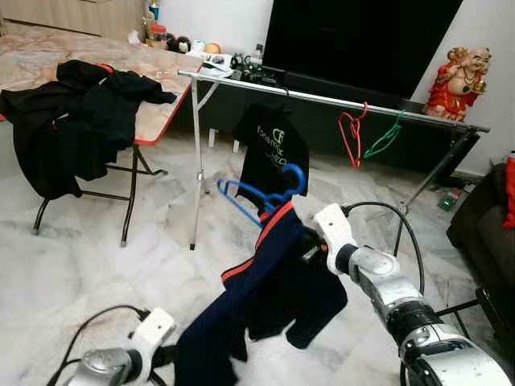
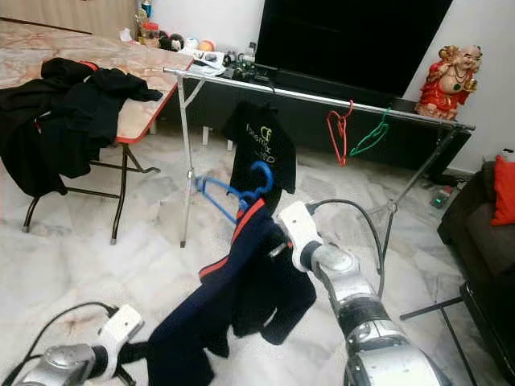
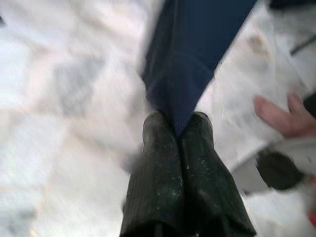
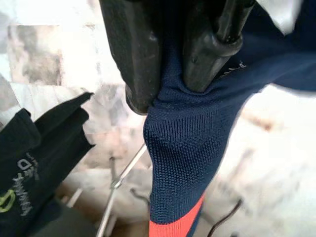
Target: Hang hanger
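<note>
Both end effectors clamp navy shirt | left [image 3: 177,129] hem | right [image 4: 170,96] collar, blue hanger [image 1: 261,197] inside

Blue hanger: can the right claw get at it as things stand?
Probably not. The right claw is shut on the navy shirt, so it has no free grip, though the blue hanger sits just beyond it, inside the shirt's collar.

Head stereo pair looking down, wrist cameras close on navy shirt [image 4: 182,138]

Folding marble-patterned desk [image 1: 165,100] draped with black clothes [image 1: 68,121], large black television screen [image 1: 362,40], red and gold laughing figurine [image 1: 459,80], pale marble floor [image 1: 80,265]
</note>
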Robot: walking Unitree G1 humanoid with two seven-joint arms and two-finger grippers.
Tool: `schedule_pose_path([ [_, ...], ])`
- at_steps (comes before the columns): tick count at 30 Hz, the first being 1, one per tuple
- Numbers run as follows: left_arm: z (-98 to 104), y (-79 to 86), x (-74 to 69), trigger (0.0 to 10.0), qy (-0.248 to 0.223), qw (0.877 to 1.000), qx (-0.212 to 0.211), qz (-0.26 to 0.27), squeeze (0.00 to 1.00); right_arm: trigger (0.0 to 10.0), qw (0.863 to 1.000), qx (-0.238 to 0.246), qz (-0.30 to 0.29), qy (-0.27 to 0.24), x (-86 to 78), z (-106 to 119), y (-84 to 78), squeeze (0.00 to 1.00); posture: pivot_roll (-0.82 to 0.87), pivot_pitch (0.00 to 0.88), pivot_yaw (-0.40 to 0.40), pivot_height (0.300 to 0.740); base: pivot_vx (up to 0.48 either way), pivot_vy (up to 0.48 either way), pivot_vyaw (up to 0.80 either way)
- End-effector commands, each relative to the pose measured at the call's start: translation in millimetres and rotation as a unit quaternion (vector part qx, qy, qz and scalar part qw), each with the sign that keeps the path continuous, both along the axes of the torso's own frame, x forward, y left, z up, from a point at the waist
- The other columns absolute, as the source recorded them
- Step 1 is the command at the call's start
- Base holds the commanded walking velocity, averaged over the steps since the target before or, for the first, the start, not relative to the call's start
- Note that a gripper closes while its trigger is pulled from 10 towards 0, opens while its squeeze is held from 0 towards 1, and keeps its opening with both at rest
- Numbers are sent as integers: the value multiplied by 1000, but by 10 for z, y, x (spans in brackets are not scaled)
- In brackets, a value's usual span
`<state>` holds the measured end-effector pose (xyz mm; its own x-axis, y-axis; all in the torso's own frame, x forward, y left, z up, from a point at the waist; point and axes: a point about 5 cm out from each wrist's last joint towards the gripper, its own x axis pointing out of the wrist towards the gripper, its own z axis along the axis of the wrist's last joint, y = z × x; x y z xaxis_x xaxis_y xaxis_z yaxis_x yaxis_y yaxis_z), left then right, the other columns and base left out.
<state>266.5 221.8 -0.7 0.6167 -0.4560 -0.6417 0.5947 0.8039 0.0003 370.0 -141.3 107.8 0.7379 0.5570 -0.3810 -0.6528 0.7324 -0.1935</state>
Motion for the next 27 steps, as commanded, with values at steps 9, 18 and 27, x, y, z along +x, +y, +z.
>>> schedule_pose_path([
  [9, 251, 64, -175, 10000, -1, 994, -42, -96, 1000, 10000, 994, -107, 36, 0, -19, -14, -236, 0, 220, 0, -188, 740, 0, 0, 0],
  [18, 647, 6, -118, 10000, -54, 990, -42, -127, 1000, 10000, 962, -115, 244, 44, -221, -87, -70, 0, 237, 0, -207, 740, 0, 0, 0],
  [27, 960, -195, -33, 10000, -101, 981, -81, -147, 1000, 10000, 945, -137, 290, 70, -300, -175, -37, 0, 238, 0, -204, 740, 0, 0, 0],
])
